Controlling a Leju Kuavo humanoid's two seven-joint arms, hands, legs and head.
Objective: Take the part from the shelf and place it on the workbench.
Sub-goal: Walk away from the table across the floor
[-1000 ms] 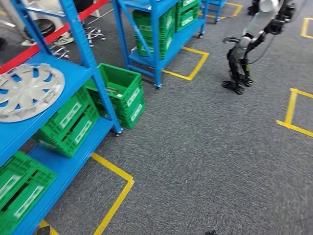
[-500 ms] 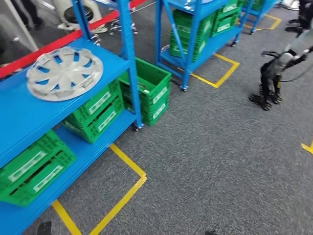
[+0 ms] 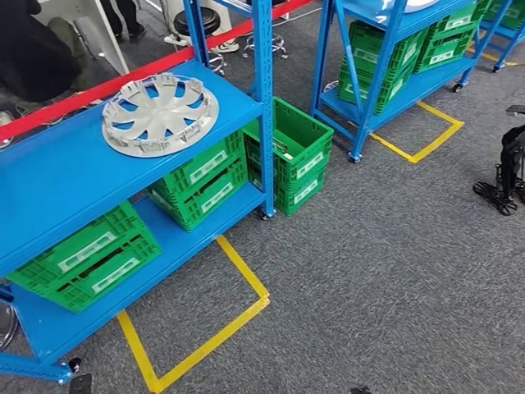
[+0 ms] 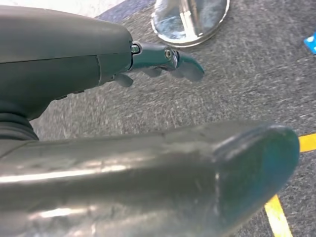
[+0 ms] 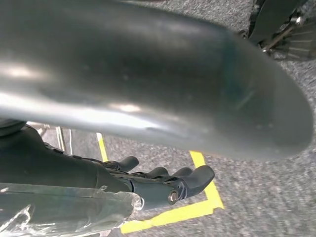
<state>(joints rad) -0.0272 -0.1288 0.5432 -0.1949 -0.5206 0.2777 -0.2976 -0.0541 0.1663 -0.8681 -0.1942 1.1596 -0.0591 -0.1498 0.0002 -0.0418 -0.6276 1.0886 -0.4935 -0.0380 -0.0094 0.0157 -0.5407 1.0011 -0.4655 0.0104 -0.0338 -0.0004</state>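
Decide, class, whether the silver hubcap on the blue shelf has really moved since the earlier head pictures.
No. The hubcap lies at the same spot on the blue shelf, above the same green crates. The whole picture slid right, so the camera turned.

The hubcap point(image 3: 160, 113) on the shelf point(image 3: 74, 176) looks like silver-grey plastic with a dull satin finish, moulded spokes catching little light. The shelf itself is painted metal, smooth blue with a soft sheen. Under it the green crates point(image 3: 87, 254) are hard plastic, ribbed and slotted, with pale paper-like labels. The floor point(image 3: 372, 271) is rough grey carpet, matt and speckled, with glossy yellow tape point(image 3: 204, 345) laid on it. The left robot hand point(image 4: 164, 59) shows smooth dark fingers, possibly plastic, beside a brushed, shiny thumb.
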